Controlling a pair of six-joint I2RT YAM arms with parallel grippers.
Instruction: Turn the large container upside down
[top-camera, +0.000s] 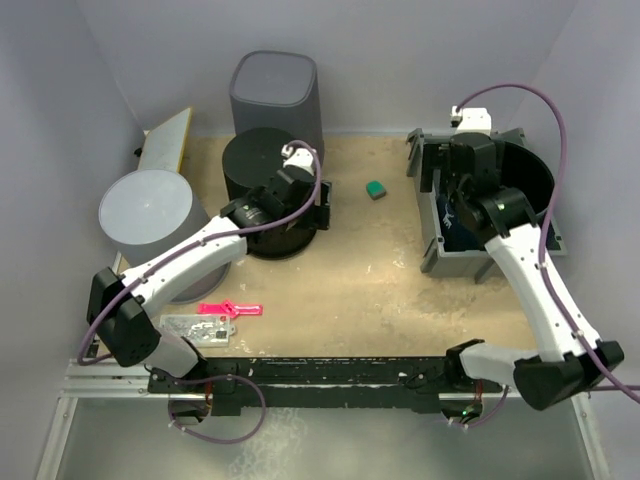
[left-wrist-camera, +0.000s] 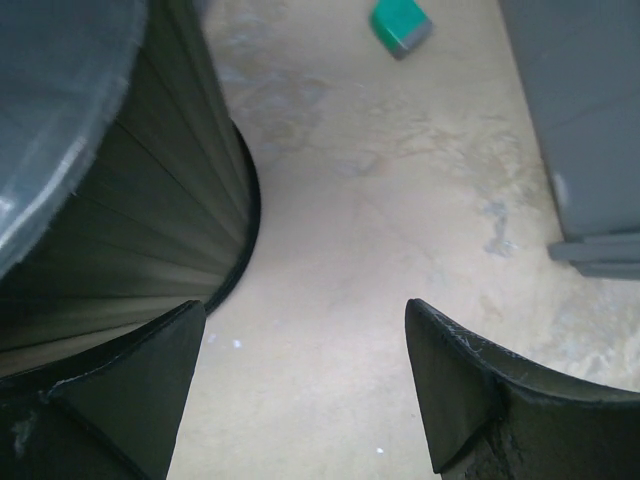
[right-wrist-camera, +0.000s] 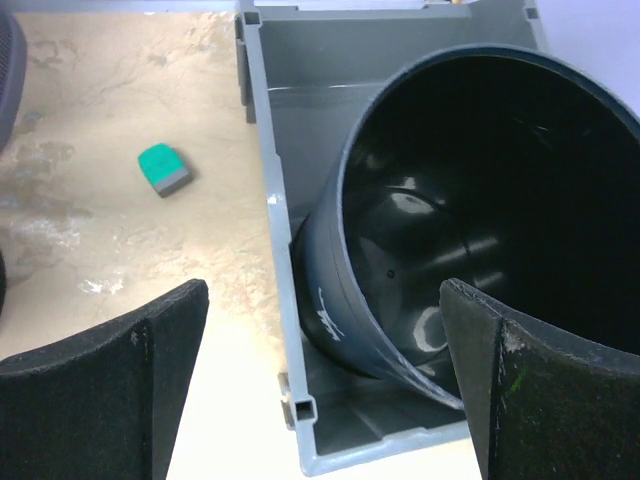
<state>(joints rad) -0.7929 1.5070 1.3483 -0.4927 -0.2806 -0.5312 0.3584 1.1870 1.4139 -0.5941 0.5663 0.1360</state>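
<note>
With the right tool (right-wrist-camera: 322, 300) spread wide above the large container (top-camera: 525, 185), which leans open-mouthed in the grey bin (top-camera: 455, 262) at frame right, pinch its near rim deeply before tipping; the left tool (left-wrist-camera: 305, 310) is likewise spread.

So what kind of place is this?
Likely a robot test booth: a left arm and right arm bolted to a rail, plain walls boxing in a scuffed tabletop, and bins like the grey crate set out as props.

Left hand (top-camera: 318, 205) beside black container (top-camera: 255, 160) on table (top-camera: 400, 290).
</note>
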